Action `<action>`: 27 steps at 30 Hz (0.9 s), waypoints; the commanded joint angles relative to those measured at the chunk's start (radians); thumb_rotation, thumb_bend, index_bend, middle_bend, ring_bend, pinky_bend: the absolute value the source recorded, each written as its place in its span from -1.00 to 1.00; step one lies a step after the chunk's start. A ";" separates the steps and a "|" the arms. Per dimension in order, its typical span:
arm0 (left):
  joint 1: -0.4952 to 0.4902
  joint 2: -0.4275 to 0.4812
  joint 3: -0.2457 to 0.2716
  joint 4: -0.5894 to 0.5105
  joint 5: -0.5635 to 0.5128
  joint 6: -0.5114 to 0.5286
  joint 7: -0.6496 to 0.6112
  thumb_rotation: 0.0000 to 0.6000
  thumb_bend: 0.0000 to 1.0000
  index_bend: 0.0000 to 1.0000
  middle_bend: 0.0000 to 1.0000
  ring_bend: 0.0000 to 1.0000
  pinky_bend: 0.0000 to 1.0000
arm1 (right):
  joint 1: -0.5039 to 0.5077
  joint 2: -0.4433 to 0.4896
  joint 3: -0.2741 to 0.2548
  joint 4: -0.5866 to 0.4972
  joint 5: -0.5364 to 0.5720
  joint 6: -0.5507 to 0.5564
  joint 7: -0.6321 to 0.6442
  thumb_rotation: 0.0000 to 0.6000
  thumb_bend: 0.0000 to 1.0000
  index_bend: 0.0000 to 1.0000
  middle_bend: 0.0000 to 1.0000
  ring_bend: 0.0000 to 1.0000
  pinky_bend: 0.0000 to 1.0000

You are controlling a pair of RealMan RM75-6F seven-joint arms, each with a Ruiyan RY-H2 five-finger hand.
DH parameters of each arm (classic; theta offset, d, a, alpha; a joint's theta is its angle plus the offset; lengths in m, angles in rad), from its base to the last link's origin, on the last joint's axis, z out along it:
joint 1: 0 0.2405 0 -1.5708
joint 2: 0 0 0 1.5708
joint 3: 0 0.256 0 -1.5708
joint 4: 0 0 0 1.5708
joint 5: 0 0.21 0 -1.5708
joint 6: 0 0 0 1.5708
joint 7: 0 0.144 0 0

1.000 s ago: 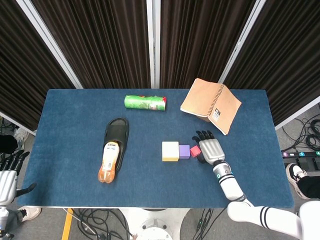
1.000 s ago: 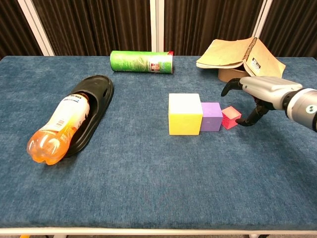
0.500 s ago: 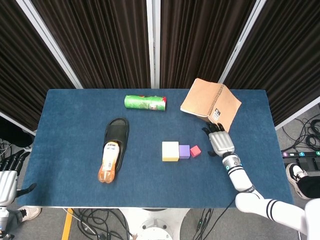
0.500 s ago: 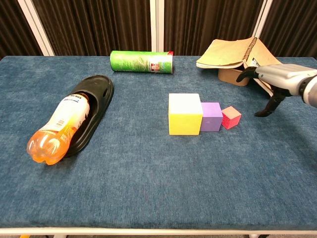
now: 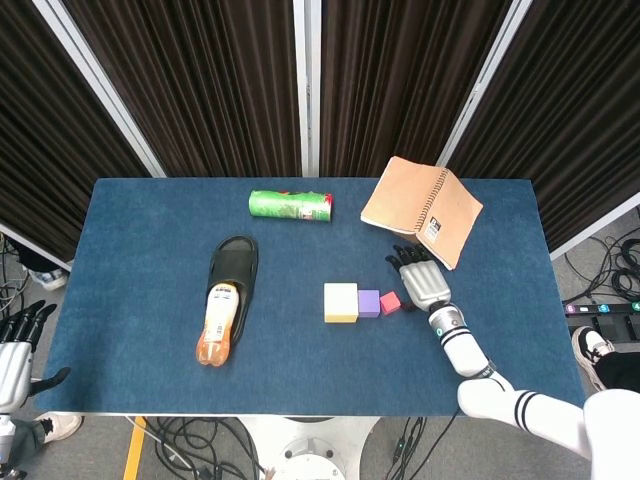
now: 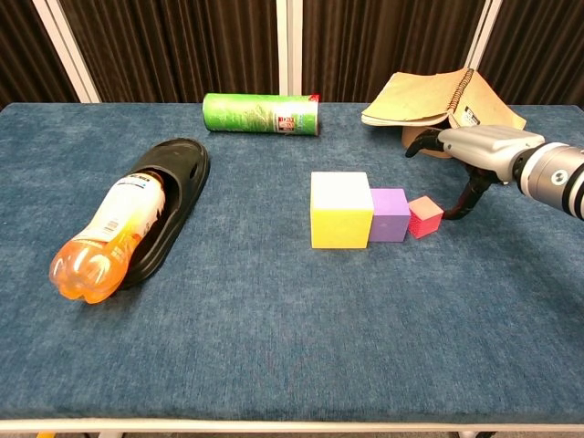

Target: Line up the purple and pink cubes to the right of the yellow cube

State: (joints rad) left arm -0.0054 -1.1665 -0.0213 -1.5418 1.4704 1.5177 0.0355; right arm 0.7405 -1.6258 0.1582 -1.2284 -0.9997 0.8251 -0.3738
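Note:
The yellow cube (image 5: pixel 340 302) (image 6: pixel 339 209), the smaller purple cube (image 5: pixel 368 302) (image 6: pixel 390 214) and the small pink cube (image 5: pixel 390 302) (image 6: pixel 424 217) stand in a row, left to right, near the table's middle. The purple cube touches the yellow one, and the pink cube sits slightly turned against the purple one. My right hand (image 5: pixel 420 283) (image 6: pixel 474 151) hovers just right of the pink cube, fingers apart, holding nothing. Its thumb tip hangs close to the pink cube's right side; I cannot tell whether it touches. My left hand (image 5: pixel 12 365) hangs off the table's left front corner, fingers spread and empty.
An open spiral notebook (image 5: pixel 422 210) (image 6: pixel 444 99) lies tented just behind my right hand. A green can (image 5: pixel 290 205) (image 6: pixel 261 114) lies on its side at the back. A black slipper (image 5: pixel 233 272) (image 6: pixel 164 203) with an orange bottle (image 5: pixel 220 322) (image 6: pixel 105 239) on it lies to the left.
My right hand pulled away to the right of the pink cube, then came back left, close beside it. The three cubes have stayed in place.

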 commanded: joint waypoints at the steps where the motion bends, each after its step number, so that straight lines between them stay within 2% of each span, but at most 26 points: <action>1: 0.000 -0.001 0.000 0.002 0.001 0.000 -0.002 1.00 -1.00 -0.66 -0.60 -0.71 -0.67 | -0.001 0.000 -0.004 -0.006 -0.003 0.002 0.000 1.00 -0.85 -0.73 -0.97 -1.00 -1.00; 16: 0.006 -0.007 0.002 0.017 -0.001 0.003 -0.015 1.00 -1.00 -0.66 -0.60 -0.71 -0.67 | 0.000 0.007 -0.016 -0.018 -0.001 0.010 -0.026 1.00 -0.84 -0.73 -0.97 -1.00 -1.00; 27: 0.005 -0.003 0.000 0.013 -0.006 -0.001 -0.009 1.00 -1.00 -0.66 -0.60 -0.71 -0.67 | 0.028 -0.032 0.000 0.046 0.020 -0.022 -0.023 1.00 -0.84 -0.73 -0.98 -1.00 -1.00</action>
State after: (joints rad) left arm -0.0002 -1.1696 -0.0213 -1.5288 1.4650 1.5166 0.0259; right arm 0.7635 -1.6511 0.1557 -1.1887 -0.9801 0.8073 -0.3982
